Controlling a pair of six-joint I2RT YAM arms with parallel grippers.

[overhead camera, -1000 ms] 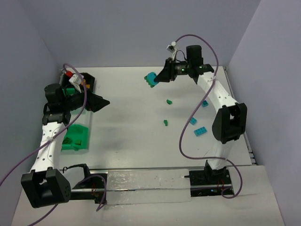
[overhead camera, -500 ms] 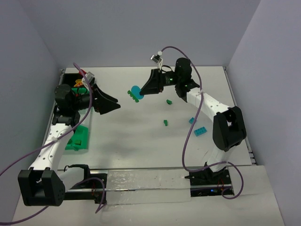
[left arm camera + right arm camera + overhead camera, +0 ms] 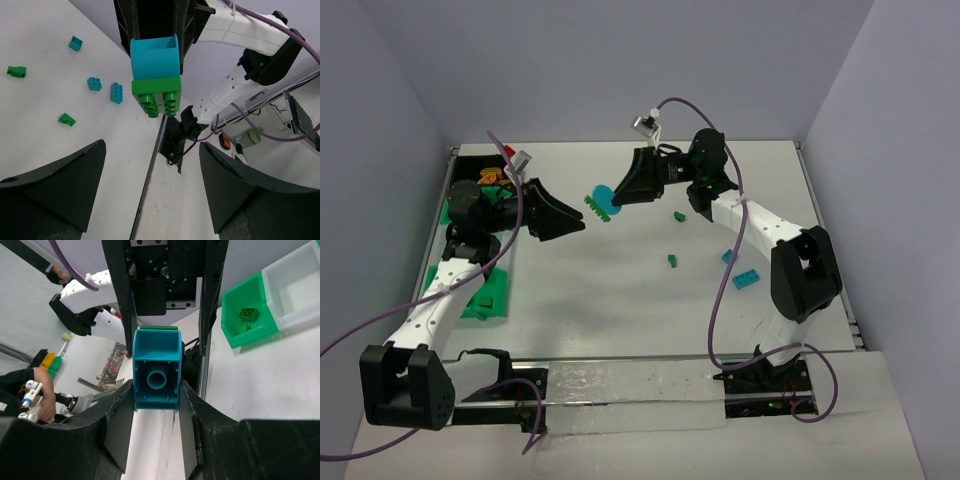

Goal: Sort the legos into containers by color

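My right gripper [image 3: 620,194] [image 3: 157,392] is shut on a teal brick [image 3: 606,196] [image 3: 157,371] [image 3: 155,56], held in the air over the table's back middle. A green brick [image 3: 595,208] [image 3: 157,96] is stuck to the teal one's far end. My left gripper [image 3: 580,218] [image 3: 152,150] is open, empty, and faces the green brick a short way off. Loose legos lie to the right: green ones [image 3: 678,215] [image 3: 673,261] and teal ones [image 3: 728,256] [image 3: 747,280]. A green container [image 3: 495,300] [image 3: 235,330] holds green bricks. A black container [image 3: 470,168] holds orange ones.
A pale bin [image 3: 300,310] stands next to the green container in the right wrist view. The left arm hides the containers between the black and green ones in the top view. Purple cables loop over both arms. Walls close in on the left and right.
My right gripper has carried the stacked teal and green bricks leftward. My left gripper has swung right and away from the containers, ending just short of the green brick.
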